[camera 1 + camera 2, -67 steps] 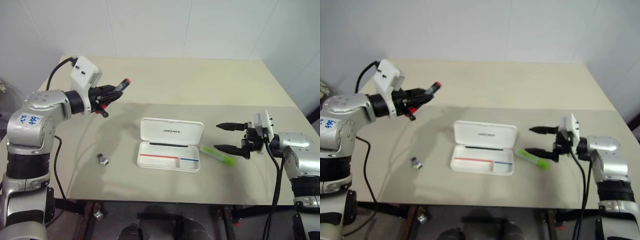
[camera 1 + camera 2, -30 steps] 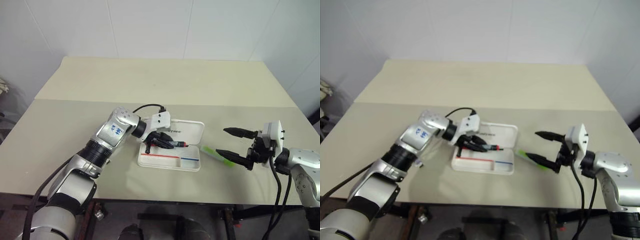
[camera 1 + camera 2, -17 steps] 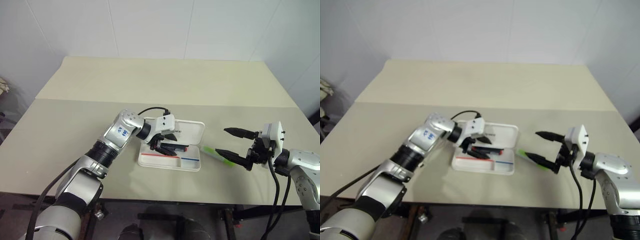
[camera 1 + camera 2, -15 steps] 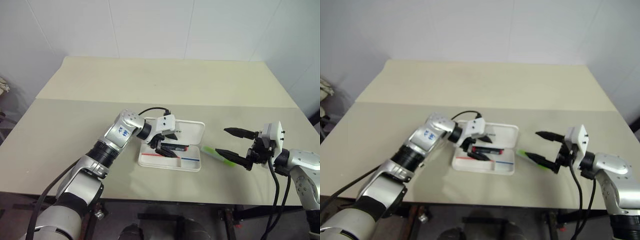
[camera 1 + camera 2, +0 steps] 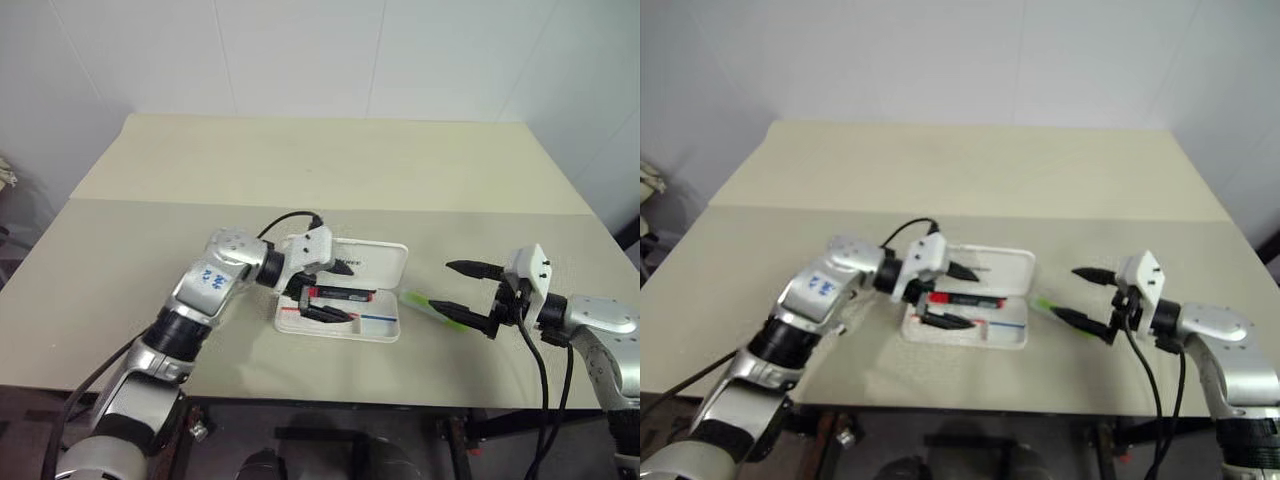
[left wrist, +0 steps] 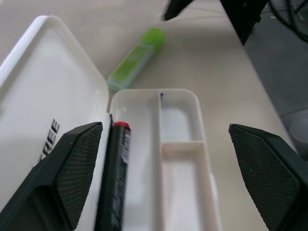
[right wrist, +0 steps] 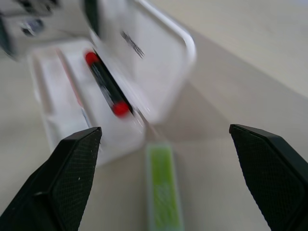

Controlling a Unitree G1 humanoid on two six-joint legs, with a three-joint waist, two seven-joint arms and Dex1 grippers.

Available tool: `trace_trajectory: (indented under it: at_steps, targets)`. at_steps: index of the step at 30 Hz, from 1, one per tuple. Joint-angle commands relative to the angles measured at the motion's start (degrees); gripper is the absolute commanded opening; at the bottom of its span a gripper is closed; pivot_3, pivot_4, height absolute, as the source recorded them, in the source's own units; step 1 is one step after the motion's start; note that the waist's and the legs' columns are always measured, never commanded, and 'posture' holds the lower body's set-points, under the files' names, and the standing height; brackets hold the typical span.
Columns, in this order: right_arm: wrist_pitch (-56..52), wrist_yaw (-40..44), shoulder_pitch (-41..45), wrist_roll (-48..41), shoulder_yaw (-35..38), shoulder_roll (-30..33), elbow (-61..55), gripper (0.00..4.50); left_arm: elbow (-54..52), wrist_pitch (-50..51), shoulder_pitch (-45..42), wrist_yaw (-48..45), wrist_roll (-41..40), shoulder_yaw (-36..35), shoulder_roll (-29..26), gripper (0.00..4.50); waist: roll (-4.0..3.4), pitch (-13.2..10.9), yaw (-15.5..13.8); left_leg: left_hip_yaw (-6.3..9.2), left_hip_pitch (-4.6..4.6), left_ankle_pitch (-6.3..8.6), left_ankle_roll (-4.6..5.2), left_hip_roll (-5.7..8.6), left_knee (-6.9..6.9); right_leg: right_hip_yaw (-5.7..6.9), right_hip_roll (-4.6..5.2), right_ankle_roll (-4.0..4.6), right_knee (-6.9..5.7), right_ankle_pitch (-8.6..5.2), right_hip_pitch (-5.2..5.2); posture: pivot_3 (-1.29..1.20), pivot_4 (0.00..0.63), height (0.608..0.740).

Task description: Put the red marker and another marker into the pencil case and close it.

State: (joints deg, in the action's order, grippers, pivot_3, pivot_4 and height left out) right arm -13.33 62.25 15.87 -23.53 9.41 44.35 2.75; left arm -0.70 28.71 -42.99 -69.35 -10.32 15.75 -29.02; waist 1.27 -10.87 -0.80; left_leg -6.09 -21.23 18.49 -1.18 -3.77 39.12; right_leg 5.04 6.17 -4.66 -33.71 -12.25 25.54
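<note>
On the table: the pencil case (image 5: 341, 291) lies open on the beige table (image 5: 300, 170), its lid flat behind the tray.
Red marker: the red marker (image 5: 340, 294) lies loose in the tray's long rear slot, against the hinge.
Green marker: the green marker (image 5: 436, 309) rests on the table just beside the case's right end, outside it.
Left gripper: the left gripper (image 5: 322, 290) hovers over the tray with fingers spread wide, holding nothing.
Right gripper: the right gripper (image 5: 467, 292) has its fingers apart, one near the green marker's far end and the other raised above it; nothing held.
Step in hand: I'd say picking up the green marker.
Doing it well: drop both fingers to straddle the barrel mid-length, square to it, and close firmly so it doesn't roll away.
</note>
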Motion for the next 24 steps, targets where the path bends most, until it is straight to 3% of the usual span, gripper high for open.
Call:
trace_trajectory:
  at_steps: [1,6,13,24]
  targets:
    - [2.57,1.7,2.71,2.81,-1.9,1.12,3.9,4.5,-8.36,3.76,3.96,1.29,-6.46,-5.65,-1.03,4.47,0.0,0.0,0.08,0.01,0.0,0.0,0.0,0.0,0.0,-0.01,0.0,0.0,0.0,0.0,0.0,0.0,0.15,0.74]
    - [3.72,4.47,6.7,5.5,-5.46,0.78,9.89,4.5,-15.8,9.67,11.01,0.88,-13.96,-11.39,-5.59,4.47,0.0,0.0,0.75,0.02,0.01,-0.01,-0.02,0.0,0.0,-0.04,-0.01,0.0,-0.04,0.0,0.0,0.0,0.15,0.74]
    - [5.57,7.21,8.98,7.76,-8.34,0.12,13.54,4.5,-20.27,8.19,20.21,0.75,-22.95,-21.55,-9.41,4.47,0.0,0.0,0.94,0.02,0.02,-0.03,-0.05,0.0,0.0,-0.05,-0.01,0.0,-0.04,0.0,-0.01,0.0,0.15,0.74]
    - [2.77,1.93,6.9,10.05,-10.39,-3.74,11.1,4.5,-16.76,-0.96,27.42,0.45,-24.79,-32.16,-12.47,4.47,0.0,0.0,0.99,0.02,0.04,-0.04,-0.09,-0.03,-0.01,-0.02,-0.01,0.05,-0.06,-0.02,0.0,0.0,0.15,0.74]
